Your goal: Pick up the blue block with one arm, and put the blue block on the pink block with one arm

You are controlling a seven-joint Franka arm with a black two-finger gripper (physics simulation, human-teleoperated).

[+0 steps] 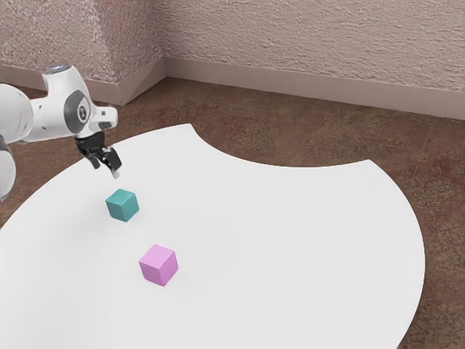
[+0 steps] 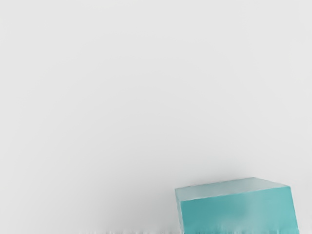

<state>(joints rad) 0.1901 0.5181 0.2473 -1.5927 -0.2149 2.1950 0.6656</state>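
The white table (image 1: pixel 305 240) carries the blue block (image 1: pixel 122 204) and, nearby, the pink block (image 1: pixel 158 265).

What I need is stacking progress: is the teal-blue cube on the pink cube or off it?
Off. The teal-blue cube rests flat on the white table, apart from the pink cube.

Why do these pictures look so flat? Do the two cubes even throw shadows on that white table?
Exterior view: soft, even light, no glare; the blue block and pink block leave only faint grey smudges on the table. Wrist view: the table reads as almost uniform white, with slight shading beside the blue block's base.
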